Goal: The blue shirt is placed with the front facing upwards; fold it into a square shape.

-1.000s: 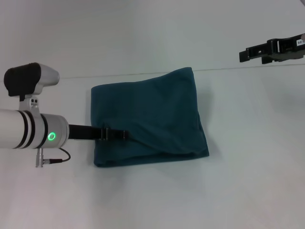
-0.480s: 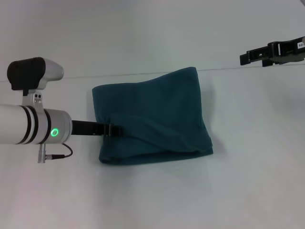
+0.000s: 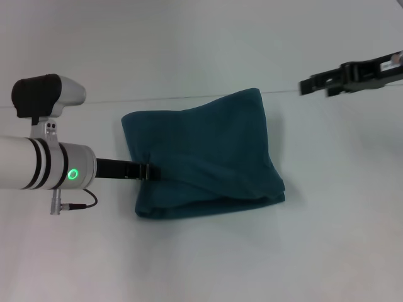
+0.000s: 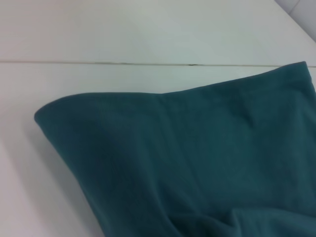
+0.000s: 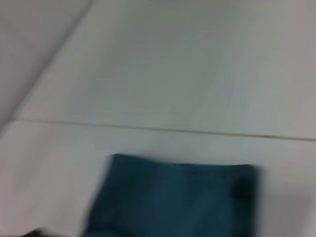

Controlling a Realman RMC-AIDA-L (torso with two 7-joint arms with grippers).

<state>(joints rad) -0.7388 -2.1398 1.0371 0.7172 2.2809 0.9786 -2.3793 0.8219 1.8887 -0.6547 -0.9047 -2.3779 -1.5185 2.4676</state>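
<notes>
Teal cloth, already folded into a thick slab, lies in the middle of the white worktop: this is the blue shirt, and no print shows on it. Its shape is not yet a clean square; the far edge is narrower, the near right corner bulges out, and a loose flap crosses the near part on a slant.

Your left claw is at the shirt's left edge, low on the cloth, and its tips go in under a fold there. You cannot tell whether it is clenched on the cloth or released, because the fold hides the tips. The shirt lies to the right of this claw, with its longer side running from left to right.

Your right claw hangs in the air past the far right corner of the shirt, apart from it; it is open.

The left arm is clearly the nearer one. I judge that any tidying of the left edge belongs to it. Nothing else stands on the worktop in the way.
</notes>
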